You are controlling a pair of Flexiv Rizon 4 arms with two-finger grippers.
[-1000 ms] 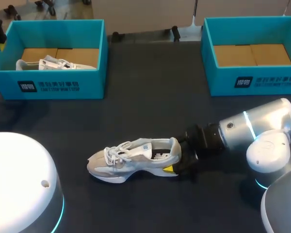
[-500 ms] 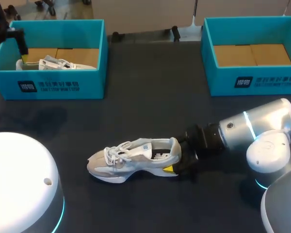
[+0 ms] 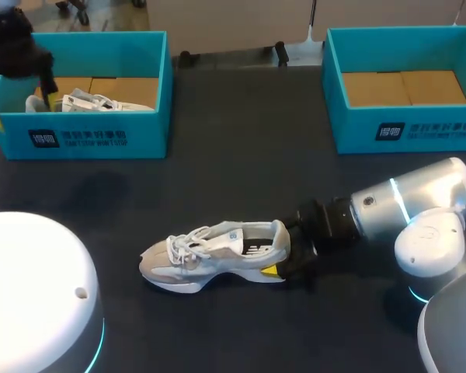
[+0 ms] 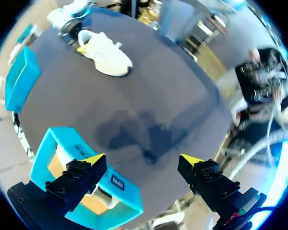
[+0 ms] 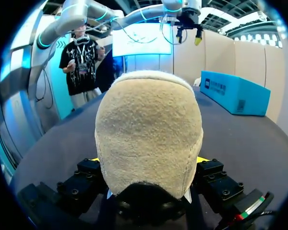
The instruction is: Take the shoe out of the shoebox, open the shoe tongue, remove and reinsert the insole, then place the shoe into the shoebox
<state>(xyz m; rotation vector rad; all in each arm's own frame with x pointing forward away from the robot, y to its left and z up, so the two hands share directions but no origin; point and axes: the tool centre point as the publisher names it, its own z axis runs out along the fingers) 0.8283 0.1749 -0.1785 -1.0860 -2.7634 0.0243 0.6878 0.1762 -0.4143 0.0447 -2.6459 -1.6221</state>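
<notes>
Where the shoe point(image 3: 215, 255) lies: on its sole on the dark surface point(image 3: 241, 163), in the near middle, well apart from both boxes. Its toe points to your left side and its heel to your right arm.
Shoe's look: a low sneaker, pale grey and beige with a white sole, white laces and a dark mark on its insole. In your right wrist view the heel point(image 5: 149, 134) is a rounded beige cap filling the space ahead of the camera.
Right gripper point(image 3: 283, 252): clamped on the heel. One finger lies along each side of the shoe, spread to about the heel's width, and the yellow tips just show at either edge point(image 5: 151, 167).
Left gripper point(image 3: 19, 111): far off at your left, over the near left corner of the left shoebox point(image 3: 101, 136). Your left wrist view shows its fingers point(image 4: 93, 163) spread wide with nothing between them, the surface far below.
Left shoebox: teal with a cardboard floor. A second shoe point(image 3: 89, 101), pale like the first, lies inside against the near wall.
Right shoebox point(image 3: 404, 128): teal, at the far right, showing only its cardboard floor.
Far view of the shoe: from the left wrist it is small point(image 4: 105, 53), with your right arm at its heel.
</notes>
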